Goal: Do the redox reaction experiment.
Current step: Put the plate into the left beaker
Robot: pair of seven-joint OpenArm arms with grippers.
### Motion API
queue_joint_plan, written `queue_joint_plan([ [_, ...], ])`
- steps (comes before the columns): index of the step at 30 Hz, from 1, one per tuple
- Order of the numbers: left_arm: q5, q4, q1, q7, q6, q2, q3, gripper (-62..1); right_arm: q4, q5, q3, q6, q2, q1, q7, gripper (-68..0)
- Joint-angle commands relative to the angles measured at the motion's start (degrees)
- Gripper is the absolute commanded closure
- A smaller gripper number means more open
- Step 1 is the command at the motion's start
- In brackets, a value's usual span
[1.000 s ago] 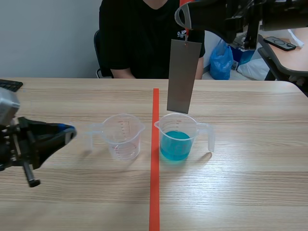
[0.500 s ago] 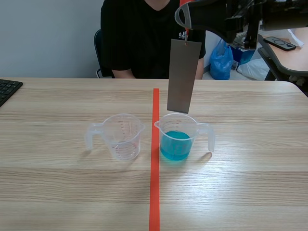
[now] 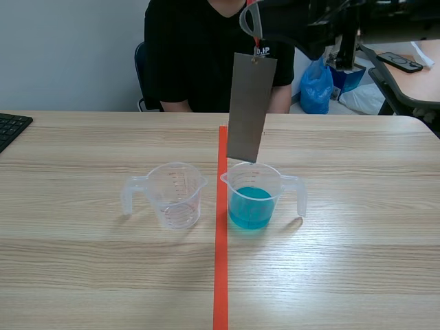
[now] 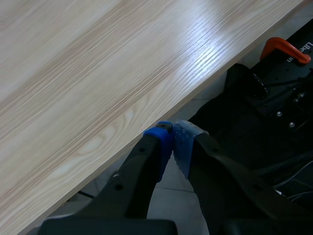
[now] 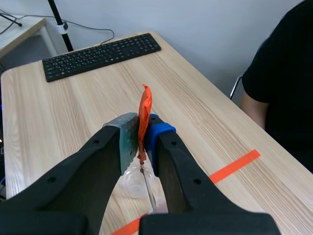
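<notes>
Scene view: right tool [image 3: 254, 24] high above the bench [image 3: 357, 227], clamped on an orange-red tag [image 3: 257, 45] from which a grey plate [image 3: 245, 106] hangs. Plate's long axis runs near vertical, the top leaning slightly toward the right arm's side, the lower end pointing down at the blue beaker [image 3: 254, 199]. Its bottom edge sits just over the beaker's far rim, clear of the liquid; whether it touches the rim I cannot tell. Empty beaker [image 3: 175, 196] stands beside the blue one, across the tape [image 3: 221, 275], handles turned outward. Keyboard [image 3: 9, 128] at the bench's left edge; a person [image 3: 199, 62] in black sits across. Left wrist view: left tool [image 4: 172, 133] closed on nothing, held past the bench edge over the floor [image 4: 168, 196], an orange clamp [image 4: 284, 49] beyond. Right wrist view: right tool [image 5: 142, 132] grips the tag [image 5: 145, 112], which sticks up out of the grip; plate [image 5: 149, 193] seen edge-on straight below, a thin line dropping toward the bench.
</notes>
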Motion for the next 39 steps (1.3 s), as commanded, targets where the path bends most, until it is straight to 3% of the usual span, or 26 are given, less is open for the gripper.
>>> queue_joint_plan([
  [1,-0.13,0.68,-0.46,-0.33,0.09,-0.61,0.13,-4.0,0.63,0.07,0.48,0.04,-0.9,2.58,0.85,-1.7],
  [15,0.7,0.68,-0.48,-0.37,0.07,-0.61,0.13,-4.0,0.61,-7.37,-5.03,0.04,-9.4,7.91,0.11,-1.7],
  [26,0.68,0.68,-0.63,-0.37,0.04,-0.59,0.13,-4.0,-0.5,-12.7,-9.75,0.02,-15.56,8.11,0.04,-1.7],
  [39,0.68,0.68,-0.63,-0.35,0.04,-0.46,0.13,-4.0,-8.2,-16.72,-13.42,0.48,-19.02,8.26,3.63,-1.7],
])
